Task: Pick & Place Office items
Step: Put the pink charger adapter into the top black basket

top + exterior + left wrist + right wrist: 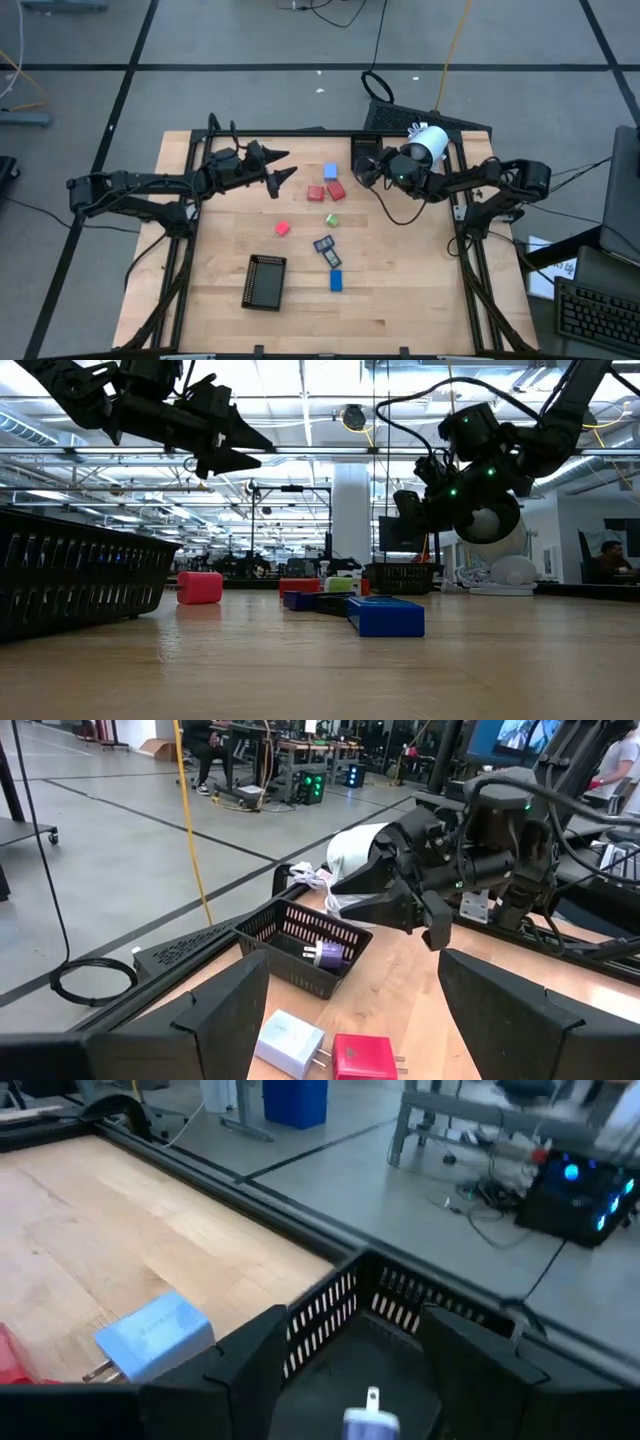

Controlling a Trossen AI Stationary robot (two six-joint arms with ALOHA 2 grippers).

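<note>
The right gripper (350,1380) hangs over a black mesh tray (380,1305) at the edge of the wooden worktop (150,1230), fingers (250,1365) apart. A purple plug (368,1420) shows between them, in the tray. A light-blue plug (152,1332) lies beside the tray.

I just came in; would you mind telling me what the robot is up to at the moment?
It is sorting small office items into mesh trays. The right pincer hangs open over the far tray, where a purple piece already lies. The left pincer hovers open and empty near the light-blue block and red block. Pink, green, dark and blue pieces are on the table.
</note>
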